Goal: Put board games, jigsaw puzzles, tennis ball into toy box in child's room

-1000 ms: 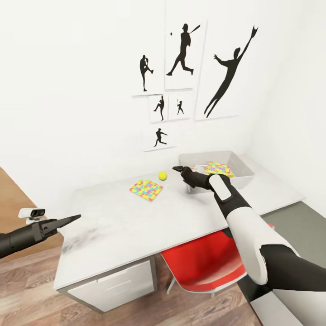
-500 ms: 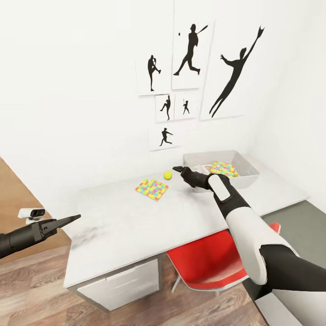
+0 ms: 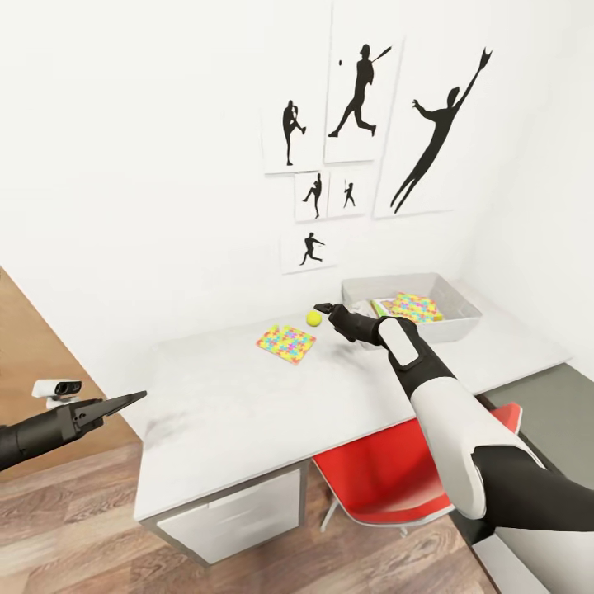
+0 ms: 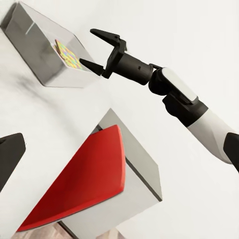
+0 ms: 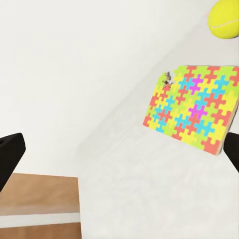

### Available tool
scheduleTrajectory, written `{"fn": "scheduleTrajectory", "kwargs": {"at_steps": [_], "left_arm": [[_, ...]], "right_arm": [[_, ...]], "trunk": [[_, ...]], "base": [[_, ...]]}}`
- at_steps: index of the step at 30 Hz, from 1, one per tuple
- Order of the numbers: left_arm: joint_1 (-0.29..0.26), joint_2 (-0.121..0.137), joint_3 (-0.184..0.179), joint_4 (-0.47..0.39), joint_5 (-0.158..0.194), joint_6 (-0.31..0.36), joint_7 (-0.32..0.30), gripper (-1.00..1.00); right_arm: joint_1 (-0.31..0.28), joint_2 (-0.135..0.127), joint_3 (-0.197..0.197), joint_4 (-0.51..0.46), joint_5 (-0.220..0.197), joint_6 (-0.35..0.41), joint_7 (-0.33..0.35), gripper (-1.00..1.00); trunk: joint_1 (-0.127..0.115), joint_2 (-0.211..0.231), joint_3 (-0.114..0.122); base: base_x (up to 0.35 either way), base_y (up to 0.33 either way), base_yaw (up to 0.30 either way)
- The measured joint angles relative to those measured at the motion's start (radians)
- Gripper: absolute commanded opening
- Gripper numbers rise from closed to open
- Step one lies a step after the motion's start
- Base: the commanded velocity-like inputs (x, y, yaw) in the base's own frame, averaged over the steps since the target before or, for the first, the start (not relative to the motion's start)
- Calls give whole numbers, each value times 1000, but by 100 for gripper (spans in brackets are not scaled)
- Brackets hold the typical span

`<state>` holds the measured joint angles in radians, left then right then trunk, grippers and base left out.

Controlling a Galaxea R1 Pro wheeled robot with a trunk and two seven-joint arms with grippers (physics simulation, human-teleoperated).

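On the pale grey table [image 3: 247, 412], a tennis ball [image 3: 313, 318] [image 5: 224, 19] lies beside a jigsaw puzzle [image 3: 285, 341] [image 5: 194, 107] that is flat on the top. My right gripper [image 3: 323, 311] [image 4: 88, 47] [image 5: 124, 144] hovers open just right of the ball, with nothing between its fingers. Behind the gripper, the toy box [image 3: 462, 318] [image 4: 40, 59] stands at the table's far right and holds another jigsaw puzzle [image 3: 417, 307] [image 4: 67, 55]. My left gripper [image 3: 124, 403] hangs open off the table's left end, holding nothing. What looks like a board game lies in the toy box too; the other board games and the bed are out of view.
A red chair [image 3: 388, 478] [image 4: 84, 184] is tucked under the table's front edge below my right arm. A white drawer unit [image 3: 235, 516] sits under the left end. Black silhouette pictures [image 3: 363, 132] hang on the white wall. Wood floor [image 3: 66, 520] lies at the left.
The whole view has shifted, so the table and pictures sit further right in the picture. My right gripper has drawn closer to the tennis ball. The left arm holds its place.
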<state>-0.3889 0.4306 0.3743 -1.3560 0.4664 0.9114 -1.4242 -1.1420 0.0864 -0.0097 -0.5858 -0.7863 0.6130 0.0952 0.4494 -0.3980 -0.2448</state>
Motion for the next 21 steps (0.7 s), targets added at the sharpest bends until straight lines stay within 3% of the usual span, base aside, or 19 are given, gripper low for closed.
{"fn": "scheduleTrajectory", "kwargs": {"at_steps": [8, 14, 21], "left_arm": [[0, 0, 0, 0, 0, 0, 0, 100], [0, 2, 0, 0, 0, 0, 0, 100], [0, 3, 0, 0, 0, 0, 0, 100]], "right_arm": [[0, 0, 0, 0, 0, -1, -1, 100], [0, 2, 0, 0, 0, -3, -1, 100], [0, 5, 0, 0, 1, -3, -3, 100]], "trunk": [[0, 0, 0], [0, 0, 0], [0, 0, 4]], "base": [[3, 25, 0], [123, 176, 13], [226, 210, 200]]}}
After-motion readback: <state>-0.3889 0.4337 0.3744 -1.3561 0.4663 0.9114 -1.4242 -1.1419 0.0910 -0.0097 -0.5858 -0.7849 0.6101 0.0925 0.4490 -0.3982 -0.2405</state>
